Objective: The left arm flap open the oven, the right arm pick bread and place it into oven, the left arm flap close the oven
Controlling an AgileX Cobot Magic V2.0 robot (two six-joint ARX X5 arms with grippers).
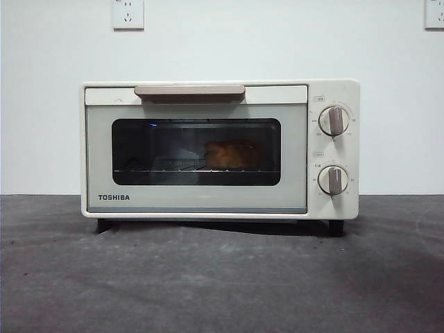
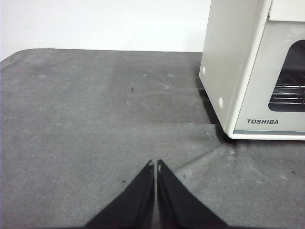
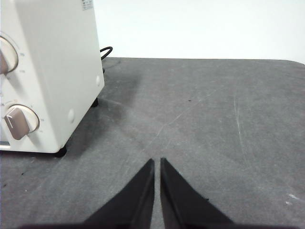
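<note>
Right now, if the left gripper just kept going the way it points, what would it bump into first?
Probably nothing close: the left gripper, jaws shut, points across bare table toward the wall. The oven sits off to one side of that line, though depth is hard to judge.

Ahead of the left gripper (image 2: 156, 164), jaws pressed together: open grey bench (image 2: 95, 105), bare up to the white wall. Off to one side of these jaws, well apart: the cream oven (image 2: 238, 71), a solid side wall blocking passage there, feet down on the bench. Ahead of the right gripper (image 3: 157, 162), jaws nearly touching: more bare bench, free to the far edge. Beside these jaws, apart: the oven's knob side, two knobs (image 3: 19, 121) jutting out, a black cable (image 3: 106, 51) behind its rear corner. Oven front: door (image 1: 196, 149) shut flat, handle (image 1: 189, 91) across the top, no way in to the bread (image 1: 232, 154) on the rack behind the glass. Wide clear bench before the door.
</note>
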